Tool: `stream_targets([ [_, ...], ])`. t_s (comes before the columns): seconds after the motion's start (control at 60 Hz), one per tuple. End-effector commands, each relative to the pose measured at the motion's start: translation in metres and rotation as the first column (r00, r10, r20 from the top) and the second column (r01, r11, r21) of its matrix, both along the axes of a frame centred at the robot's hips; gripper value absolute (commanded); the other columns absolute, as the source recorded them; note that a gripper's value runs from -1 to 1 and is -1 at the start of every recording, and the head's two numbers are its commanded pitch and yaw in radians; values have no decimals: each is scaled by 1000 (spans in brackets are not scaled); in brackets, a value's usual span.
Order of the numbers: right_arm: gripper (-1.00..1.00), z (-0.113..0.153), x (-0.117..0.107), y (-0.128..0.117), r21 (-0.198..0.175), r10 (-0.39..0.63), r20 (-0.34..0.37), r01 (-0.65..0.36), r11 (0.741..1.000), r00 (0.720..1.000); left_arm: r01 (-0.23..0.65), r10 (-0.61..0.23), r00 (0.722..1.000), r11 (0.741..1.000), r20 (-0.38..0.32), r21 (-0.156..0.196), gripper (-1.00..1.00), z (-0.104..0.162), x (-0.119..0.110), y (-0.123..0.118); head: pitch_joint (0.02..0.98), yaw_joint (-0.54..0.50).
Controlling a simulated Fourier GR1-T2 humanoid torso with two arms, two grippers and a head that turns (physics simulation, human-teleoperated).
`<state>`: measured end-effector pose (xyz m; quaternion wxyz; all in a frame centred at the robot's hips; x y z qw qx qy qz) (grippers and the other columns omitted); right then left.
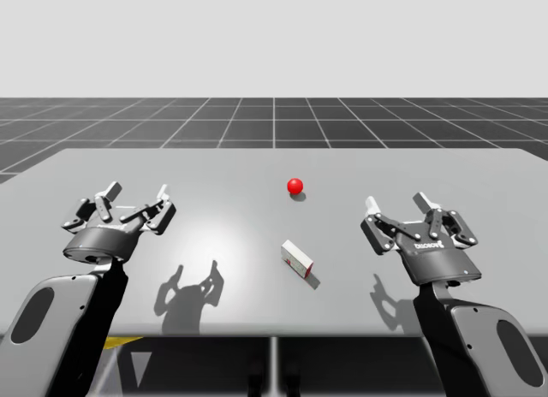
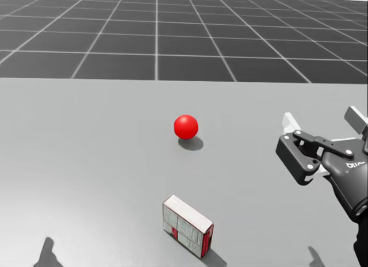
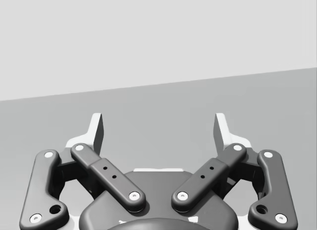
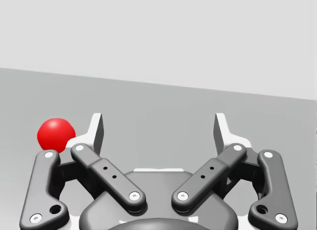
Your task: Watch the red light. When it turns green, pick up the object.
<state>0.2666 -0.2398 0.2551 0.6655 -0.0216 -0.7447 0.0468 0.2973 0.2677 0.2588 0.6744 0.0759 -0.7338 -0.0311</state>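
The light is a red ball (image 1: 294, 186) (image 2: 186, 126) resting on the grey table (image 1: 214, 174), past its middle. A small white box with a red side (image 1: 297, 258) (image 2: 188, 226) lies nearer to me, just in front of the ball. My left gripper (image 1: 135, 198) (image 3: 158, 128) hovers open over the table's left side, far from both. My right gripper (image 1: 396, 202) (image 4: 158, 128) is open at the right, with the red ball (image 4: 55, 134) ahead of it, beyond its left finger. In the head view an arm's gripper (image 2: 323, 118) stands open to the right of the ball.
The table's front edge (image 1: 274, 334) runs just behind both forearms. A dark gridded floor (image 1: 274, 123) lies beyond the far edge. Bare tabletop separates each gripper from the box.
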Motion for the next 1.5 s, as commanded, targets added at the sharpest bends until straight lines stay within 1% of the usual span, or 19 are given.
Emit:
stream_targets([
  [0.017, -1000, 1, 0, -1, 1, -8, 3, 8, 1000, 1000, 1, -1, 1000, 1000, -1, 1, -1000, 0, 0, 0, 616, -104],
  [1.1, -1000, 1, 0, 0, -13, -10, 9, 10, 1000, 1000, 5, -5, 1000, 1000, -4, 7, -1000, 0, 0, -1, 610, -103],
  [1.267, -1000, 1, -1, 0, -13, -10, 9, 10, 1000, 1000, 6, -6, 1000, 1000, -5, 8, -1000, -1, 0, -1, 672, -88],
  [1.333, -1000, 1, -1, 0, -14, -10, 9, 10, 1000, 1000, 7, -7, 1000, 1000, -6, 9, -1000, -1, 0, -1, 725, -84],
  [1.5, -1000, 1, -1, 1, -13, -5, 6, 6, 1000, 1000, 10, -10, 1000, 1000, -10, 15, -1000, -1, 0, -2, 817, -91],
])
